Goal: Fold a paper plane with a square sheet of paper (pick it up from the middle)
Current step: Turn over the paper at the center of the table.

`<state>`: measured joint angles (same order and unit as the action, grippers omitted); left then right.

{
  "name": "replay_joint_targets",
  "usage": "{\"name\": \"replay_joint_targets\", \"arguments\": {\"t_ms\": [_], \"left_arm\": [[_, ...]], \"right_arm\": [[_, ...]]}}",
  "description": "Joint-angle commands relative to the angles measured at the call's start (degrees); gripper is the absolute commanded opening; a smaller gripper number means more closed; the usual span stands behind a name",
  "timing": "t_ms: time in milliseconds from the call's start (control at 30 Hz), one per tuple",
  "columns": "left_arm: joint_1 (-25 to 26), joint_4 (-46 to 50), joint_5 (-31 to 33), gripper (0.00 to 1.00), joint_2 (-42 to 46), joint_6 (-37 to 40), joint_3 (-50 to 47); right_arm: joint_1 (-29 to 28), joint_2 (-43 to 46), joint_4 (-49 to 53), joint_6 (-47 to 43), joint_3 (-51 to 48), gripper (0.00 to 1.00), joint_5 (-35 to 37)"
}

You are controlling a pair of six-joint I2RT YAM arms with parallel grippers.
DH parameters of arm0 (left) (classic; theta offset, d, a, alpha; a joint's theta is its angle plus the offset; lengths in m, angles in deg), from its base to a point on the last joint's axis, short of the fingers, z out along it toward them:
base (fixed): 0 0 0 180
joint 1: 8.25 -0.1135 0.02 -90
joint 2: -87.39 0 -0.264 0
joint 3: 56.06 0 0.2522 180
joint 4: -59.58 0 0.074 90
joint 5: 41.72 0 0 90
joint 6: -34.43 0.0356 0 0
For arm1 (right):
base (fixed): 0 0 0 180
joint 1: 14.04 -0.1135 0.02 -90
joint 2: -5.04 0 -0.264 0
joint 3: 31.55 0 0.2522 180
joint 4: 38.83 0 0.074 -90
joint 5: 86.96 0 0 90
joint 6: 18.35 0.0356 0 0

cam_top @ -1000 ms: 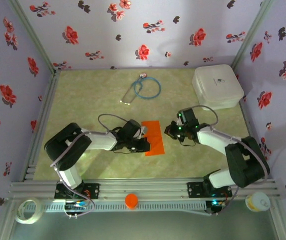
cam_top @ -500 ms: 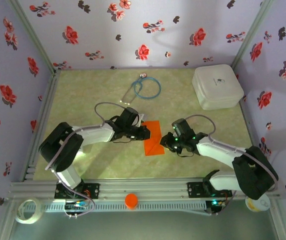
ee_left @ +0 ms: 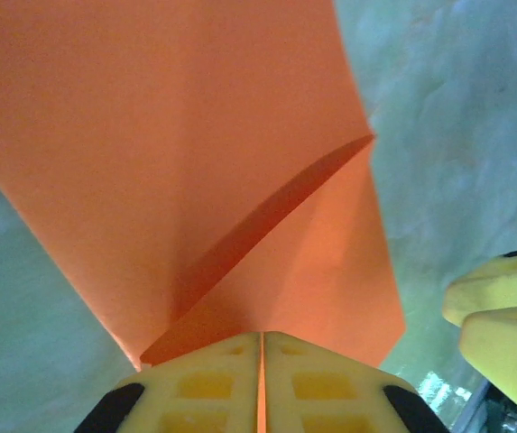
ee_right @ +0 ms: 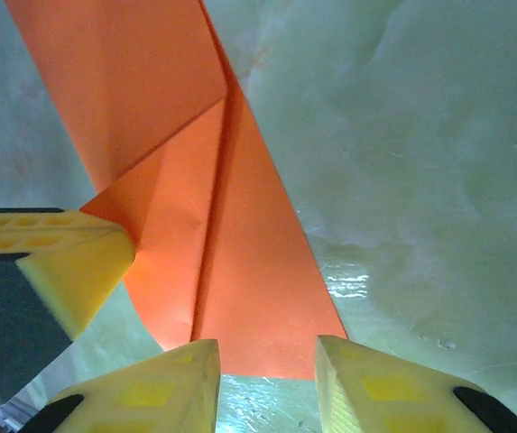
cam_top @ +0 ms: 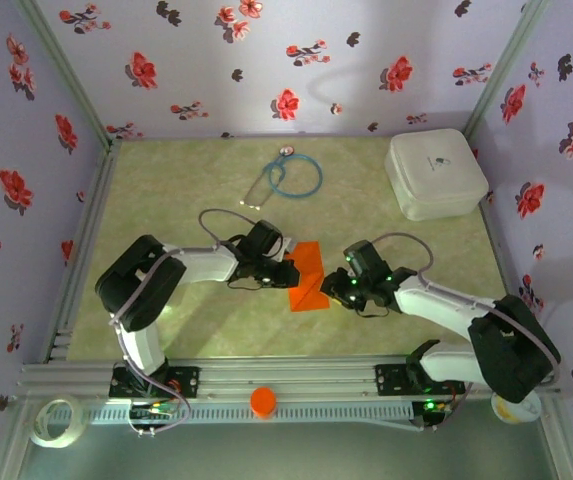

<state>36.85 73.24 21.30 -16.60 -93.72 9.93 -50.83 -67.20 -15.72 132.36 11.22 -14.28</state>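
The orange sheet of paper lies mid-table, partly folded, with a crease down its length and one flap raised off the mat. In the left wrist view the sheet fans out from my left gripper, whose jaws are shut on its edge. From above, the left gripper sits at the sheet's left side. My right gripper is at the sheet's right lower edge. In the right wrist view it stands open, with the sheet's near edge just ahead of the gap. The left gripper's fingers touch the fold.
A white rounded box stands at the back right. A stethoscope lies at the back middle. On the front rail are a small round orange cap, a tape roll and a cup.
The right gripper moved nearer, up to the sheet's lower right edge. A diagonal fold line now shows across the sheet's near part.
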Motion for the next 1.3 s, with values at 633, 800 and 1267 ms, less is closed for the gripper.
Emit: {"name": "replay_joint_targets", "arguments": {"t_ms": [633, 800, 1267], "left_arm": [[-0.65, -0.96, 0.36, 0.08, -1.97, 1.48, -1.87], [-0.80, -1.04, 0.48, 0.08, -2.10, 1.39, -2.04], [-1.04, -1.35, 0.88, 0.06, -2.80, 1.08, -2.06]], "right_arm": [[-1.88, -7.77, -3.00, 0.30, 3.10, 0.37, -1.58], [-1.88, -9.67, -5.44, -0.08, 3.90, 0.38, -1.71], [4.26, -14.54, -15.26, -3.11, 6.96, 0.44, -6.00]]}}
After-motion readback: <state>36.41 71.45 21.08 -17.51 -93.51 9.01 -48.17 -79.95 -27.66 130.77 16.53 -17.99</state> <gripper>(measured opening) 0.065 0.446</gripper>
